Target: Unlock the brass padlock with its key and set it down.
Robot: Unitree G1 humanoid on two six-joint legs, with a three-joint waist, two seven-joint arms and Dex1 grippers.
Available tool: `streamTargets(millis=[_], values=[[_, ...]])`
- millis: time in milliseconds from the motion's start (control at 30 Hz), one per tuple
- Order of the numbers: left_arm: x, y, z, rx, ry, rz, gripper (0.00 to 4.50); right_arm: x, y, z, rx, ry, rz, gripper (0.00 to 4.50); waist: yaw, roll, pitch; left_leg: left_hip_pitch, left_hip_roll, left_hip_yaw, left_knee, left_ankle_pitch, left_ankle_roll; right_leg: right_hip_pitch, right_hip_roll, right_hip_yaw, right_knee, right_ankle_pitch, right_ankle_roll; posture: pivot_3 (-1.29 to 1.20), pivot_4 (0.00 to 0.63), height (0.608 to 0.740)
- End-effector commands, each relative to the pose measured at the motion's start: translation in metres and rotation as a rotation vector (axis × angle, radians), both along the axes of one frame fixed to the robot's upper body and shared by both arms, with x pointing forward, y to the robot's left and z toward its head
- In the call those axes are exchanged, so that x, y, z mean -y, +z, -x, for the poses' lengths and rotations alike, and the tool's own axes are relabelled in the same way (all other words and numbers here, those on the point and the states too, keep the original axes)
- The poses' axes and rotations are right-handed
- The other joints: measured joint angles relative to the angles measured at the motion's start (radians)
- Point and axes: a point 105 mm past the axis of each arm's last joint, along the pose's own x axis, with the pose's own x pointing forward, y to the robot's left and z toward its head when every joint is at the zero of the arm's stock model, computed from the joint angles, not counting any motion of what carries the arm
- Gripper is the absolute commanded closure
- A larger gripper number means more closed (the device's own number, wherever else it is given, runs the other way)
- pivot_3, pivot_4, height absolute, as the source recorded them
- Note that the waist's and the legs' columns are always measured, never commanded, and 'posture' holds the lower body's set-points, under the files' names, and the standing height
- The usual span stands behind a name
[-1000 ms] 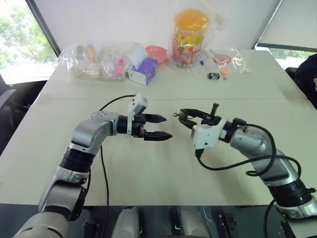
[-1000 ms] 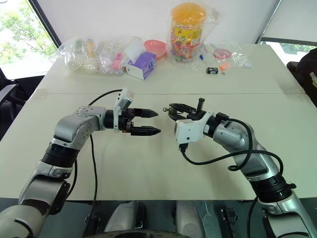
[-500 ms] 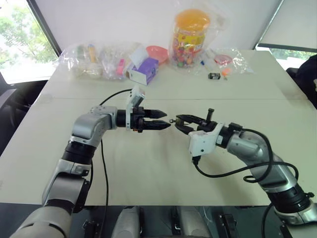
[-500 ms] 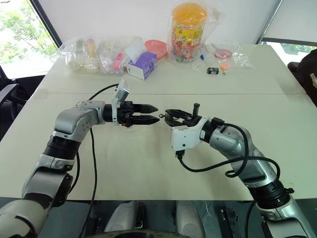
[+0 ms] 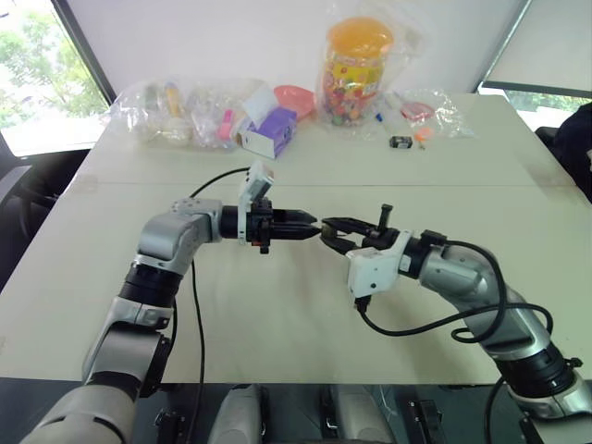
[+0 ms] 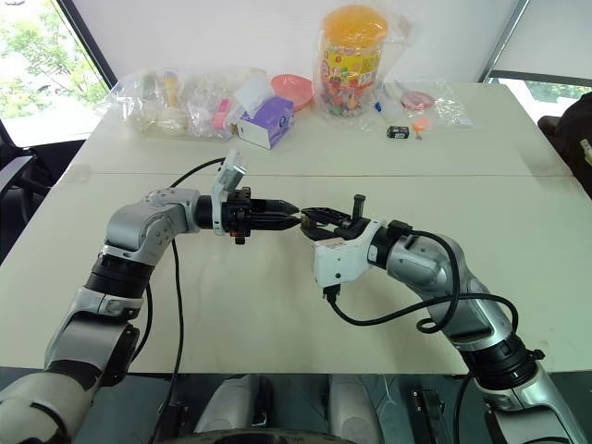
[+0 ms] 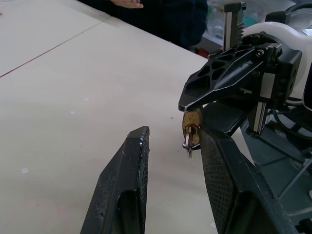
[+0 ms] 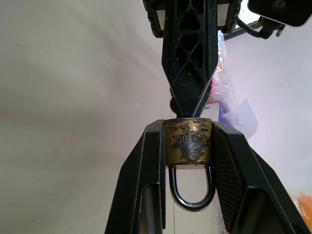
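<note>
The left gripper [image 5: 312, 227] has narrowed around the key [image 7: 188, 141]; the right gripper [image 8: 190, 141] clamps the brass padlock [image 8: 189, 143], ready for turning.

Key [image 7: 188, 142] mostly hidden behind left pincer's finger [image 7: 229, 170]; padlock [image 5: 320, 226] too small in head views.

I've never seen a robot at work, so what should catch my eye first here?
Two robot arms meet tip to tip above the pale table. The right gripper clamps a tiny brass padlock, a key hanging from it, beside the left gripper. At the far edge stands an orange-lidded candy jar.
</note>
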Motion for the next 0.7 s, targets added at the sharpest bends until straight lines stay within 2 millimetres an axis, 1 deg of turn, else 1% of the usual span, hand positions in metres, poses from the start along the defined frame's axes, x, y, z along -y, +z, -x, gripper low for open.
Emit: streamTargets(millis=[33, 67, 233, 367, 500, 600, 700], values=[[-0.002, 0.01, 0.003, 0.039, -0.018, 0.026, 4.22, -0.006, 0.017, 0.007, 0.065, 0.031, -0.02, 3.77, 0.0, 0.0, 0.0, 0.0, 0.0, 0.0, 0.0, 0.0, 0.0, 0.0, 0.0, 0.0, 0.0, 0.0, 0.0, 0.0, 0.15, 0.74], [-0.002, 0.01, 0.003, 0.04, -0.019, 0.025, 4.45, -0.006, 0.017, 0.007, 0.064, 0.03, -0.021, 3.77, 0.0, 0.0, 0.0, 0.0, 0.0, 0.0, 0.0, 0.0, 0.0, 0.0, 0.0, 0.0, 0.0, 0.0, 0.0, 0.0, 0.15, 0.74], [-0.003, 0.01, 0.003, 0.049, -0.025, 0.019, 4.45, -0.005, 0.017, 0.006, 0.063, 0.025, -0.019, 3.77, 0.0, 0.0, 0.0, 0.0, 0.0, 0.0, 0.0, 0.0, 0.0, 0.0, 0.0, 0.0, 0.0, 0.0, 0.0, 0.0, 0.15, 0.74], [-0.002, 0.009, 0.006, 0.091, -0.031, -0.002, 4.45, -0.003, 0.018, 0.004, 0.051, 0.017, -0.033, 3.77, 0.0, 0.0, 0.0, 0.0, 0.0, 0.0, 0.0, 0.0, 0.0, 0.0, 0.0, 0.0, 0.0, 0.0, 0.0, 0.0, 0.15, 0.74], [0.003, 0.011, 0.002, 0.262, 0.013, -0.009, 4.45, -0.002, 0.024, 0.003, -0.016, 0.004, -0.099, 3.77, 0.0, 0.0, 0.0, 0.0, 0.0, 0.0, 0.0, 0.0, 0.0, 0.0, 0.0, 0.0, 0.0, 0.0, 0.0, 0.0, 0.15, 0.74], [0.008, 0.015, 0.0, 0.434, 0.049, -0.011, 4.45, -0.007, 0.031, 0.007, -0.133, 0.017, -0.188, 3.77, 0.002, 0.0, 0.0, 0.0, 0.0, 0.0, 0.0, 0.0, 0.0, 0.0, -0.001, 0.0, 0.0, 0.0, 0.0, 0.0, 0.15, 0.74], [0.012, 0.021, 0.0, 0.544, 0.06, 0.009, 4.45, -0.009, 0.034, 0.012, -0.216, 0.025, -0.214, 3.77, 0.003, 0.0, 0.0, 0.0, 0.0, 0.0, 0.0, 0.0, 0.0, 0.0, -0.001, 0.0, 0.0, 0.0, 0.0, 0.0, 0.15, 0.74]])
